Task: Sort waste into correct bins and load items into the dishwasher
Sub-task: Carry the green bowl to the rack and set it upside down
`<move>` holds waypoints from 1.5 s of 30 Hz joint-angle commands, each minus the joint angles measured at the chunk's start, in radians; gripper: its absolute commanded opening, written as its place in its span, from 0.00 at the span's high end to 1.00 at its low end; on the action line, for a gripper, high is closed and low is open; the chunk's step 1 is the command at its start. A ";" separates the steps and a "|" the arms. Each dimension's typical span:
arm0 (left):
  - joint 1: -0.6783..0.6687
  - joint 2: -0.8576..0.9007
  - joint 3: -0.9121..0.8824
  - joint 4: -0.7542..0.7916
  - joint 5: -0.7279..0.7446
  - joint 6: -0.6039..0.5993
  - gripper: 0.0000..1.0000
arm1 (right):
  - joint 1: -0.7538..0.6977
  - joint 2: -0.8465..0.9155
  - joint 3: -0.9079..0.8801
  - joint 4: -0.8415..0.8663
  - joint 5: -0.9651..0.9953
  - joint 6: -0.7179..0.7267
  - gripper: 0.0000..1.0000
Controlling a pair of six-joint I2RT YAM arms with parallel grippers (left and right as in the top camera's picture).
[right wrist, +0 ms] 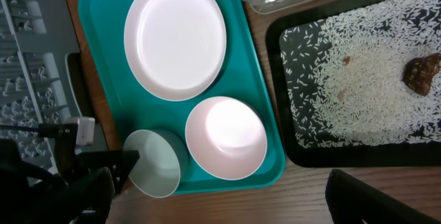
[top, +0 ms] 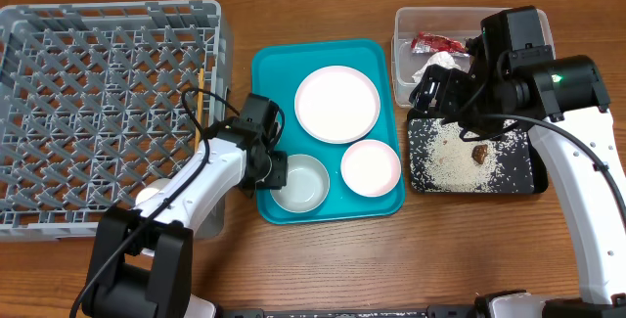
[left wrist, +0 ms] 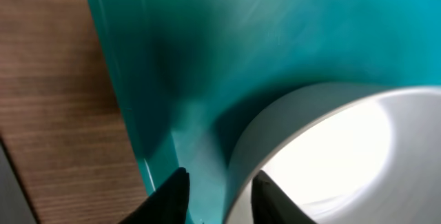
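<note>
At the 7 o'clock corner of the teal tray [top: 269, 73] the grey bowl [top: 300, 183] stands upright. The left hand [left wrist: 215, 195] is placed on its rim, at the bowl's 9 o'clock side. In the wrist view the two fingers [left wrist: 172, 193] stand one outside the wall and one inside. The jaws are part open, and a strip of teal shows between the outer finger and the wall, so I judge the bowl is not gripped yet. The right hand [top: 437, 91] hangs wide open, with nothing in it that I can see. It is over the place where the clear tub [top: 403, 64] meets the black tray [top: 523, 176], at about 3 o'clock from the teal tray.

The step in hand, as I read it, is to take this bowl to the dish rack [top: 98, 113], which lies at 9 o'clock from the tray.

To do it well, the fingers should reach deep enough over the rim before they press, because a smooth wall may slip or swing in a shallow pinch. The squeeze should bring both fingers fully onto the wall. The lift should go straight up until the bowl is above the tray's rim, otherwise the tray may be dragged along. The white bowl [top: 371, 167] sits just beside it at 3 o'clock, so no sideways push in that direction.
</note>
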 commanded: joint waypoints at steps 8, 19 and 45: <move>0.000 0.003 0.026 -0.034 0.030 -0.017 0.96 | 0.000 -0.001 0.016 0.005 -0.005 -0.006 0.00; 0.071 -0.070 0.489 -0.475 -0.259 -0.085 0.96 | 0.000 -0.001 0.016 0.005 -0.005 -0.006 0.00; 0.182 0.044 0.669 -0.587 -1.235 -0.167 0.96 | 0.000 -0.001 0.016 0.005 -0.005 -0.006 0.00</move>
